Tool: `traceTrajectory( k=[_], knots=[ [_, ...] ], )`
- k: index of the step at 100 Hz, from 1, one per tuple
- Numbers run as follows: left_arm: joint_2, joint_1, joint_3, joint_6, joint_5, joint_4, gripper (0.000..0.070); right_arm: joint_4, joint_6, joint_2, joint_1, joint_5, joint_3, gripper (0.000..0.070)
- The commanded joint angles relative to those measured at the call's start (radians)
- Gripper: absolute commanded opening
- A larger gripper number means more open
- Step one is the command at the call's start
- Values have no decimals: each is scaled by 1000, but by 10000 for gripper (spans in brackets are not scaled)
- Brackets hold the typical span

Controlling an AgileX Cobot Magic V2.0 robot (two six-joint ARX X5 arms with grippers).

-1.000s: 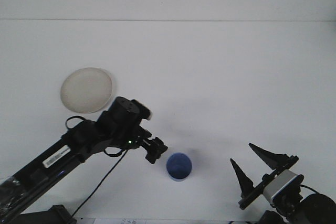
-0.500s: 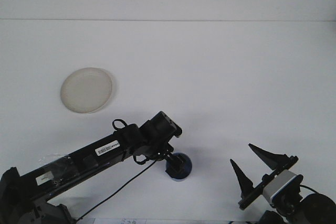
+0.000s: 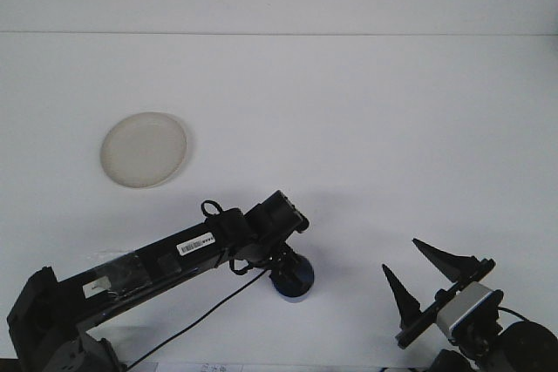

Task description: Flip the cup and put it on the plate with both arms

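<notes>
Cup (image 3: 296, 280) sits near us, blue; we see the left gripper (image 3: 283, 267) over it, fingers hidden; right gripper (image 3: 427, 274) gapes wide; plate (image 3: 144, 149) lies far left.

Right gripper (image 3: 420, 274) agape, left gripper (image 3: 286, 274) seemingly lowered

Blue cup (image 3: 297, 281) (cream plate (image 3: 144, 149))

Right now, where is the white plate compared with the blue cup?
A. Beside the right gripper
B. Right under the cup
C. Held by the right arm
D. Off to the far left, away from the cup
D. The plate lies bare on the table, up and left of the blue cup, which sits under the left gripper.
</notes>
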Motion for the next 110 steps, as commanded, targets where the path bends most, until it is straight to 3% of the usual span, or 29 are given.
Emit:
traceTrajectory(
  k=[1,30,51,73,110],
  knots=[
    [22,-12,24,5,-3,-3,6,10,-6,1,10,4,3,442],
    [-1,-1,75,56,-12,-85,6,10,-5,1,10,4,3,442],
    [-128,96,179,116,-119,-211,6,10,-2,1,10,4,3,442],
    [-237,364,285,201,-265,-348,5,10,5,1,10,4,3,442],
    [-116,898,333,217,-262,-261,5,9,39,1,10,-1,3,442]
  ],
)
